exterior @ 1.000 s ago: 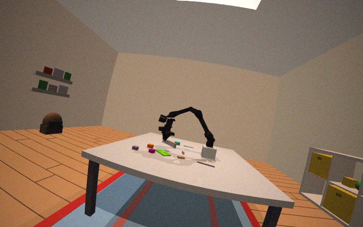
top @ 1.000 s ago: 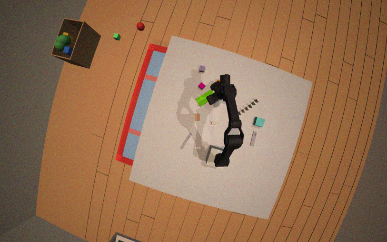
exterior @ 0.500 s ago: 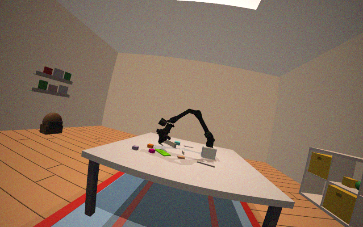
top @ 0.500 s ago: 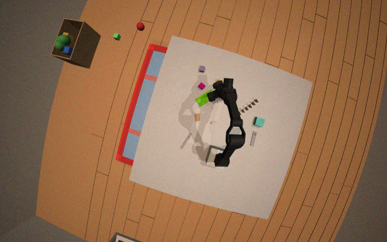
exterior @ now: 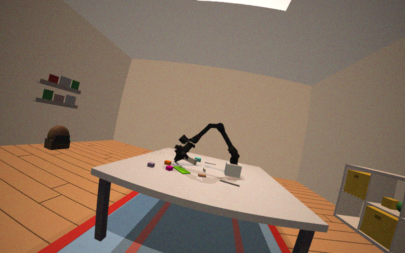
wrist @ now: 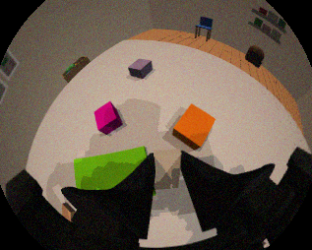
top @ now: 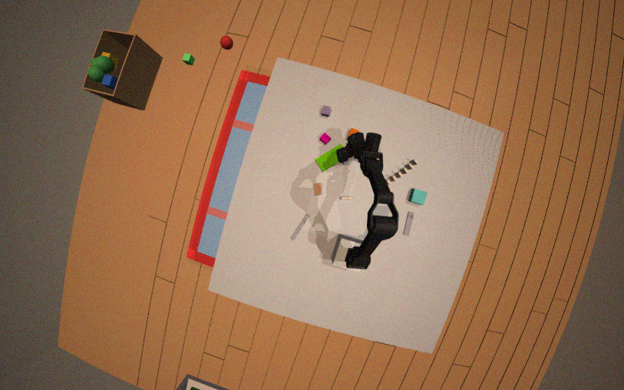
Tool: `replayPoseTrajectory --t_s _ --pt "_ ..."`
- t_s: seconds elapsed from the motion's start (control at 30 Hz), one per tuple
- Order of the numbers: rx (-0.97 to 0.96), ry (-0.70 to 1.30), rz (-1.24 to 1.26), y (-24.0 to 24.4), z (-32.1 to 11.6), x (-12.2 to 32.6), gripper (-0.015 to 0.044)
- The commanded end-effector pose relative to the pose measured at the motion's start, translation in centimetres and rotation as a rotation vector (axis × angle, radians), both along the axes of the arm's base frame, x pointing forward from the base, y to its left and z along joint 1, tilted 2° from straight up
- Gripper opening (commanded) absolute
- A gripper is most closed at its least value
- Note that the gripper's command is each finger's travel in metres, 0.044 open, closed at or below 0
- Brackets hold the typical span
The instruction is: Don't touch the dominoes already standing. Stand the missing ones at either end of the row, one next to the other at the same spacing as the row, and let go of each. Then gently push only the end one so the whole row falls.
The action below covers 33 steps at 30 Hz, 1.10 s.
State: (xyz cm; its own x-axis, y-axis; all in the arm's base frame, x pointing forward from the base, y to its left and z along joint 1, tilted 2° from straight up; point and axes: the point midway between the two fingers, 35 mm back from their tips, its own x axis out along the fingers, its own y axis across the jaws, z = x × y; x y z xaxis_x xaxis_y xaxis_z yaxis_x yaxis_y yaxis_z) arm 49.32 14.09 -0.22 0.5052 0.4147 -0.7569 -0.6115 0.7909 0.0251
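Left of the fingers in the wrist view, you have the green slab (top: 328, 158) (exterior: 182, 170) (wrist: 107, 167), with the magenta block (top: 325, 138) (exterior: 169, 168) (wrist: 107, 118) beyond it. Between the fingertips, there is only bare tabletop. Right and ahead lies the orange block (top: 353, 131) (exterior: 167, 162) (wrist: 194, 126). In the top view, the standing row (top: 402, 170) (exterior: 192, 161) is right of the fingers, well apart. Your arm (top: 383, 225) (exterior: 215, 125) arches high, its gripper tilted down near the tabletop (top: 265, 271) (exterior: 222, 197) (wrist: 83, 93).
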Motion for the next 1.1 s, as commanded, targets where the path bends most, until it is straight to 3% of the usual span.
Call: replayPoseTrajectory --t_s 0.0,1.07 --pt "0.052 -0.043 -0.002 -0.1 -0.2 0.1 0.0107" --pt "0.37 -0.42 0.063 -2.2 1.2 -3.8 0.0107"
